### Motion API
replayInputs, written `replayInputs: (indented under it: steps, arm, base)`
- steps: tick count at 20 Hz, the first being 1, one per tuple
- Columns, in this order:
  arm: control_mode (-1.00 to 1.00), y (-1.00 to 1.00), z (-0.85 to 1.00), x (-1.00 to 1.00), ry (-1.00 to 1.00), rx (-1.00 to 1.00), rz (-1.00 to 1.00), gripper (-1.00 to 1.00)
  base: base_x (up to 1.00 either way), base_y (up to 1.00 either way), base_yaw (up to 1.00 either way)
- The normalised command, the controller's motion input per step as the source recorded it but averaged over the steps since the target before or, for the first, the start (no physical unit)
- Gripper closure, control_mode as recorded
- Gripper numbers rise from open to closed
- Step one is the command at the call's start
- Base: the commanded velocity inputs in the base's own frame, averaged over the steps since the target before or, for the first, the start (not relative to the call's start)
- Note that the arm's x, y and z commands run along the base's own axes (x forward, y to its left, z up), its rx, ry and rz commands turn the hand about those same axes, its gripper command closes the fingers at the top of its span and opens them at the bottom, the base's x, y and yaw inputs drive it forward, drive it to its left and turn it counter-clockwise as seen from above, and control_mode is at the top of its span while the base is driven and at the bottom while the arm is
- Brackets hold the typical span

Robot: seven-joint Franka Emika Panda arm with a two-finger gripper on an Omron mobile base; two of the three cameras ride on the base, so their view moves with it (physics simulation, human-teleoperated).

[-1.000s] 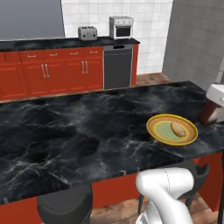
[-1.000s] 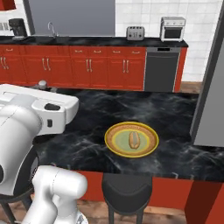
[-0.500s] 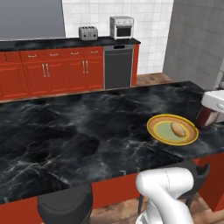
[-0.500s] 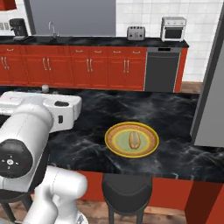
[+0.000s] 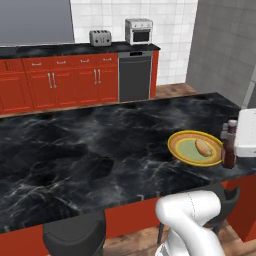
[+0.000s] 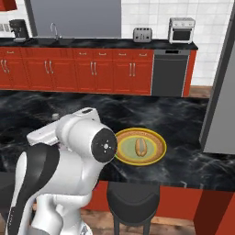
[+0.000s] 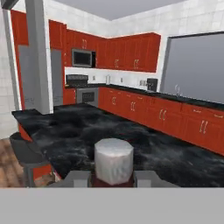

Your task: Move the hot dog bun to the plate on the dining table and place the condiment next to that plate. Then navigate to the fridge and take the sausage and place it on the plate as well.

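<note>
A red-cabinet kitchen with white tile walls stands behind the black marble counter (image 5: 90, 160). In the left base view, the round yellow plate with a green centre (image 5: 195, 148) holds the tan hot dog bun (image 5: 202, 147), and the dark red condiment bottle with a pale cap (image 5: 229, 150), which half a second ago hung higher at the counter's right edge, is still held up in the air, so it is still being carried. The right base view shows the same plate (image 6: 154, 153) with only the bun (image 6: 140, 147) in it. In the hand view the claw (image 7: 113, 178) stays clamped on the bottle's cap (image 7: 113, 160).
</note>
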Motion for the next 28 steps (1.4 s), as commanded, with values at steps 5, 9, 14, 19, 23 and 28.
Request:
replayInputs:
  steps: [5,9,14,19,23,28]
  arm:
    - [-1.00,0.36,-0.88,0.48,-0.06,-0.10,0.48,1.00]
    - [-1.00,0.18,-0.59,0.78,-0.01,0.02,0.39,1.00]
    - [-1.00,0.00,-0.27,0.98,0.00,0.08,0.28,1.00]
    - [-1.00,0.00,-0.25,0.87,0.00,0.02,0.23,1.00]
    - [-1.00,0.00,-0.34,0.68,0.00,0.00,0.18,1.00]
    - [-1.00,0.00,-0.34,0.54,0.03,0.00,0.14,1.00]
  base:
    - [0.00,0.00,0.00]
    - [0.00,0.00,0.00]
    - [0.00,0.00,0.00]
    - [0.00,0.00,0.00]
    - [0.00,0.00,0.00]
    - [0.00,0.00,0.00]
